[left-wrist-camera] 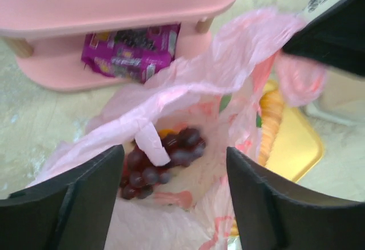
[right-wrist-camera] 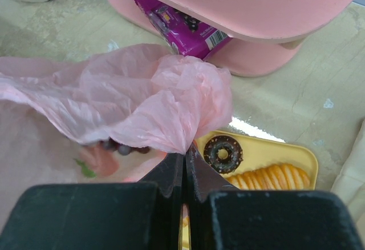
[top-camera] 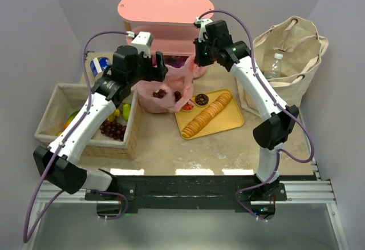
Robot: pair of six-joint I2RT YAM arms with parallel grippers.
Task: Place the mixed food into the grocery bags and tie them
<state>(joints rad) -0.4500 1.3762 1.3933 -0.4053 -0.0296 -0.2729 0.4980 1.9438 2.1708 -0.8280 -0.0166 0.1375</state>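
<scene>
The pink plastic bag (top-camera: 165,93) stands mid-table with dark grapes (left-wrist-camera: 165,158) lying inside it. My left gripper (left-wrist-camera: 174,181) hangs open over the bag's mouth, with nothing between its fingers (left-wrist-camera: 85,198). My right gripper (right-wrist-camera: 185,153) is shut on the bag's right rim (right-wrist-camera: 171,101), pulling it up and toward the pink shelf. In the top view the left gripper (top-camera: 157,70) and right gripper (top-camera: 197,56) flank the bag. The beige canvas bag (top-camera: 288,56) stands open at the far right with a clear water bottle (top-camera: 275,66) in it.
A yellow tray (top-camera: 225,125) beside the bag carries a long loaf of bread (top-camera: 208,115) and a chocolate doughnut (right-wrist-camera: 223,153). A woven basket (top-camera: 63,99) at left holds grapes and fruit. The pink shelf (top-camera: 165,16) at the back holds a purple packet (right-wrist-camera: 182,30). A blue can (top-camera: 101,64) stands back left.
</scene>
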